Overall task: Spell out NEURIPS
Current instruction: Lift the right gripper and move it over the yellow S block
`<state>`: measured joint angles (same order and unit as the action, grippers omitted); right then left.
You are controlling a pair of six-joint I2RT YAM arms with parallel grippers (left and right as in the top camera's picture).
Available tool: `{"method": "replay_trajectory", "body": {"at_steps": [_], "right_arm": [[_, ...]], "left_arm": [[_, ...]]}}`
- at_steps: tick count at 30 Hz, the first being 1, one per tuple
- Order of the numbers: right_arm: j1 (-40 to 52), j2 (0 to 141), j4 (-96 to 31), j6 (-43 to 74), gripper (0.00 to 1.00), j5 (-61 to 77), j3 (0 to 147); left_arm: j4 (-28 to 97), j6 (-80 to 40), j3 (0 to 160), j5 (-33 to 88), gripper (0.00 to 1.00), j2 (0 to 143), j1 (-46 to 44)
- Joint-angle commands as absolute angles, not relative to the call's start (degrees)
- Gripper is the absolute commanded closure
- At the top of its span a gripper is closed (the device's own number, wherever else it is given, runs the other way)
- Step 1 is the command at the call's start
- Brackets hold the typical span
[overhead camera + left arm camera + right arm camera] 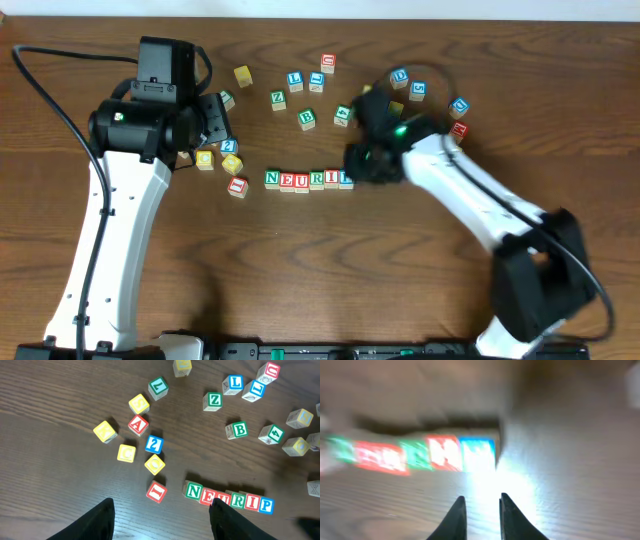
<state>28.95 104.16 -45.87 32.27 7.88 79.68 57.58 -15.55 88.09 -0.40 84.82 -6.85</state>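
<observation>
Checker: Right gripper [481, 516], condition?

Clerk: Fingers [456, 517] parted by a narrow slot. Nothing held; bare bench [300, 290] shows between them. Wrist view is blurred.

Checker: Nearest item?

Clerk: Row of cubes [308, 180], just ahead of the fingertips. Blue P cube [345, 180], at the row's end, lies closest, with a strip of bench between it and the tips. Overhead places the gripper just beside that end.

Checker: Row contents?

Clerk: Six cubes, side by side and touching, letters up. Green N cube [194, 491], red E cube [207, 496], U cube [301, 181], green R cube [238, 500], red I cube [252, 503], then the P. In the left wrist view the U is partly hidden behind a finger.

Checker: Left gripper [161, 522]?

Clerk: Spread wide and empty, above the bench near the N end of the row.

Checker: Loose stock?

Clerk: Loose I cube [156, 491], red, beside the N end but apart from it. Yellow C cube [126, 453], red A cube [138, 424], green Z cube [214, 401], green B cube [239, 430] and blue L cube [233, 383] lie scattered beyond the row.
</observation>
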Motion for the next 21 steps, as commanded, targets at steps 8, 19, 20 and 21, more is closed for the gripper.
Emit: {"method": "replay_trajectory", "body": {"at_steps": [8,19,20,21], "right_arm": [[20.75,101.32,-52.1,22.74,0.65,4.6,97.49],[18.96,118.48,-63.92,18.15,0.64,3.09,125.14],[18.96,119.94,-63.59,18.39,0.64,2.92,126.13],[18.96,120.99,-62.96,18.63,0.64,2.9,126.69]], "left_arm": [[57.52,-15.0,88.36,-1.39,0.4,85.36,-6.66],[56.73,-15.03,88.36,-1.39,0.4,85.36,-6.66],[56.73,-15.0,88.36,-1.39,0.4,85.36,-6.66],[56.73,-15.0,88.36,-1.39,0.4,85.36,-6.66]]}}
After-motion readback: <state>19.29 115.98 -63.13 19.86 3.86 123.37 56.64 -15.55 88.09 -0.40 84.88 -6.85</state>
